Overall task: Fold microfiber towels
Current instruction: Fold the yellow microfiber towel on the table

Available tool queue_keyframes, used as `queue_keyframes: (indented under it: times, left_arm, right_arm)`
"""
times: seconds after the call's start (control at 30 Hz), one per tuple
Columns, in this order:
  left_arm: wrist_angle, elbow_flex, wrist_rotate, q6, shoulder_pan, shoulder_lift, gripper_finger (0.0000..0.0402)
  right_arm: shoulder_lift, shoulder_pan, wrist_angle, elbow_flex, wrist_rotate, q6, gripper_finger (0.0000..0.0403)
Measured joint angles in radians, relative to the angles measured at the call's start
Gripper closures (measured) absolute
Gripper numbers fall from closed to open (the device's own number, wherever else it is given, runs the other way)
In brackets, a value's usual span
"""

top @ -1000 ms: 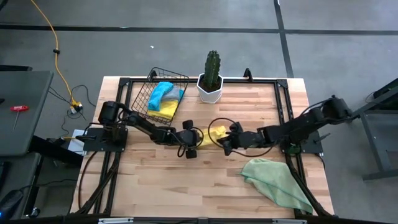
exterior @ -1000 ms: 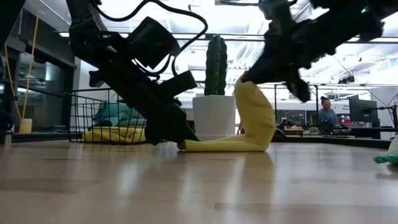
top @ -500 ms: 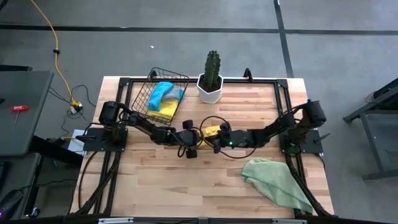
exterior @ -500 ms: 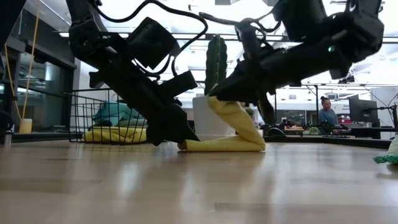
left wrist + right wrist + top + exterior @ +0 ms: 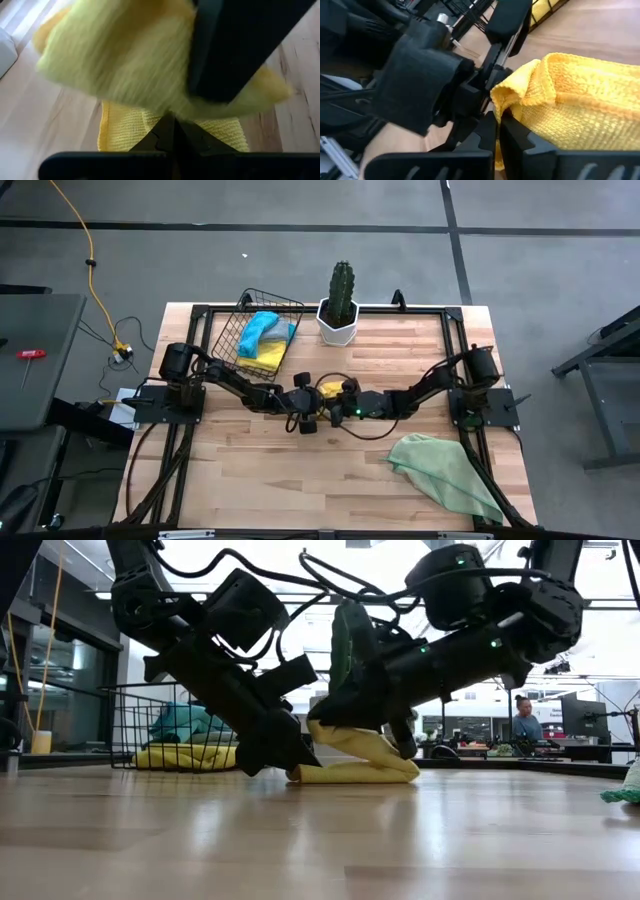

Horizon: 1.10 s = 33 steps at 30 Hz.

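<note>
A yellow microfiber towel (image 5: 330, 388) lies doubled over at the middle of the table, between my two grippers. My left gripper (image 5: 292, 768) comes in from the table's left, slants down to the table top and is shut on the towel's lower layer. Coming from the right, my right gripper (image 5: 318, 726) is shut on the upper layer, a little above the left one. A pale green towel (image 5: 445, 470) lies crumpled at the near right. A blue and a yellow towel (image 5: 262, 340) lie in the wire basket (image 5: 232, 330). My left gripper pinches the edge of the towel's lower layer (image 5: 150, 127) between its two fingers, slanting down from the table's left. That layer lies flat on the table. My right gripper pinches the upper layer's bunched edge (image 5: 509, 97) between its two fingers, coming almost level from the table's right. That edge is held clear above the lower layer, and the towel's bend (image 5: 405, 768) rests on the table.
A cactus in a white pot (image 5: 340, 305) stands at the far edge, right of the basket. Bare wood lies at the near left of the table (image 5: 250, 480). In the low view a person (image 5: 522, 718) sits far behind the table.
My right gripper has gone down and toward the table's left, up to the left gripper, carrying the towel's raised end. The towel, which stood bent upward, now lies folded over itself. Its lower layer stayed on the table.
</note>
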Motion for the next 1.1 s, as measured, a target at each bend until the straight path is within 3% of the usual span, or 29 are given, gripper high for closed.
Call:
queue_keyframes:
  times: [0.23,0.53,0.63,0.9,1.1]
  left_arm:
    - [-0.001,0.0,-0.001,0.0,0.0,0.0,0.0401]
    - [-0.002,0.0,-0.05,0.0,0.0,0.0,0.0401]
    - [-0.003,0.0,-0.05,0.0,0.0,-0.003,0.0401]
    - [-0.07,0.0,-0.051,-0.023,-0.028,-0.106,0.0401]
    - [-0.151,0.0,-0.035,-0.069,-0.068,-0.196,0.0401]
  right_arm:
    - [0.003,-0.027,-0.051,-0.001,-0.019,-0.055,0.038]
    - [-0.009,-0.026,-0.016,0.007,-0.07,-0.183,0.0226]
    - [-0.053,-0.026,-0.063,0.0,-0.108,-0.265,0.0192]
    - [-0.253,-0.017,-0.299,-0.026,-0.026,-0.45,0.0181]
    - [-0.329,-0.017,-0.457,-0.026,0.013,-0.505,0.018]
